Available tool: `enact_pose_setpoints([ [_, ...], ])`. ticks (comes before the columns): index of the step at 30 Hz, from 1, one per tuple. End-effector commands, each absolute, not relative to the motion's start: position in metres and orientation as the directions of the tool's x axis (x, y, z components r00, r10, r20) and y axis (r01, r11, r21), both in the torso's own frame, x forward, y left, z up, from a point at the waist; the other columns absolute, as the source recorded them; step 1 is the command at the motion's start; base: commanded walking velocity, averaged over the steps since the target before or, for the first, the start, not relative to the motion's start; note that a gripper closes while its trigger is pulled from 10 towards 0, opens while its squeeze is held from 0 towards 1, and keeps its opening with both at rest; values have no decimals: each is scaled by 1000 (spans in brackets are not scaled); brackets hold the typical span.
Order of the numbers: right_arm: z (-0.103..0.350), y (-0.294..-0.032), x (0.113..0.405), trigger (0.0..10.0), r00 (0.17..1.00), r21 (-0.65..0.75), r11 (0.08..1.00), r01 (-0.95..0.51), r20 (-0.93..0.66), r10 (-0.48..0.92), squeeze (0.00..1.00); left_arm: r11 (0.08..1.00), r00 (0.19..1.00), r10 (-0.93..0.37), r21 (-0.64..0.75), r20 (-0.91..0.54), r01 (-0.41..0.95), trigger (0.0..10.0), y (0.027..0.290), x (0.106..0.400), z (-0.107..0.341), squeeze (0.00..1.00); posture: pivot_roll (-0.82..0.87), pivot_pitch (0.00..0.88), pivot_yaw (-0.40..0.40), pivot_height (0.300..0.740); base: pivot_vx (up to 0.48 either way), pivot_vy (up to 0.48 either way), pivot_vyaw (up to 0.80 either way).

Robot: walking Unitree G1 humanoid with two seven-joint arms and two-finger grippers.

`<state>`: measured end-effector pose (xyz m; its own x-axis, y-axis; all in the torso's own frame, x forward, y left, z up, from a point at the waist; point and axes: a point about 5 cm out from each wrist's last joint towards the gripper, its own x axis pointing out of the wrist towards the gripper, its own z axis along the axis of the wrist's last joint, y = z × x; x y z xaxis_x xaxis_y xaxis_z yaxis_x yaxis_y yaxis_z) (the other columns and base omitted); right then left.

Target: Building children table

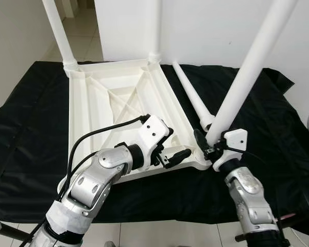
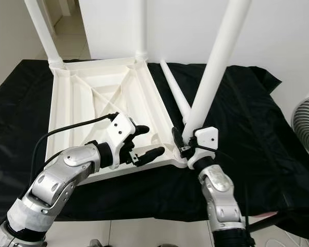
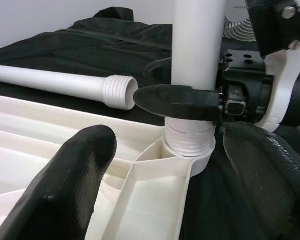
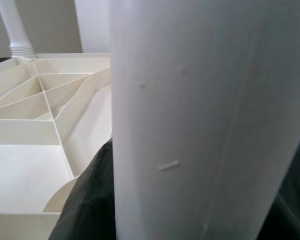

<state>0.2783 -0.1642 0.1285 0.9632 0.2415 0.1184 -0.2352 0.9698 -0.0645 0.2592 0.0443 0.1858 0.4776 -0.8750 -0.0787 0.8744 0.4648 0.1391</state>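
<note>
Black cloth (image 1: 31, 154) covers the work surface, white wall behind, fan (image 2: 306, 128) off to the robot's right. White plastic tabletop (image 1: 113, 103) lies upside down on the cloth, ribs up, two legs already standing in its far corners. Right gripper (image 1: 212, 146) is closed around a third leg (image 1: 247, 72) just above its threaded end, holding it upright in the near right corner socket (image 3: 187, 150); threads look partly seated, not fully down. Fourth leg (image 1: 193, 98) lies loose on the cloth just beyond that gripper, threaded end toward the socket. Left gripper (image 1: 170, 149) is open and empty, fingers spread over the near edge of the tabletop, just beside the right gripper, one finger above the ribs and one out past the corner

Handling guess: leg is light, stiff, smooth plastic, likely slippery when twisted, so a low grip close to the threads makes sense; tabletop is light and may slide on the cloth, so bracing near the corner helps

Left arm bent at the elbow, forearm reaching across toward the corner. Right forearm rises nearly straight up from below to the leg
</note>
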Motion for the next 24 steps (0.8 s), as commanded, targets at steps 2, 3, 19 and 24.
enact_pose_setpoints([
  [2, 89, -183, 274, 10000, 997, -45, 998, -49, -67, 46, 0, 472, 486, -871, 155, -68, 868, 10000, 45, 260, 188, 0, -132, 84, 72, 740, 0, 0, 0],
  [3, 93, -181, 279, 10000, 998, -12, 1000, -18, -59, 17, 0, 472, 486, -871, 156, -68, 868, 10000, 44, 259, 188, 0, -129, 84, 68, 740, 0, 0, 0],
  [19, 112, -162, 320, 10000, 967, 99, 962, 256, -37, -253, 0, 459, 472, -879, 151, -63, 875, 10000, 41, 259, 189, 0, -135, 84, 70, 740, 0, 0, 0],
  [24, 117, -147, 329, 10000, 979, 108, 973, 203, -24, -201, 0, 460, 472, -880, 145, -58, 876, 10000, 41, 258, 190, 0, -124, 89, 63, 740, 0, 0, 0],
])
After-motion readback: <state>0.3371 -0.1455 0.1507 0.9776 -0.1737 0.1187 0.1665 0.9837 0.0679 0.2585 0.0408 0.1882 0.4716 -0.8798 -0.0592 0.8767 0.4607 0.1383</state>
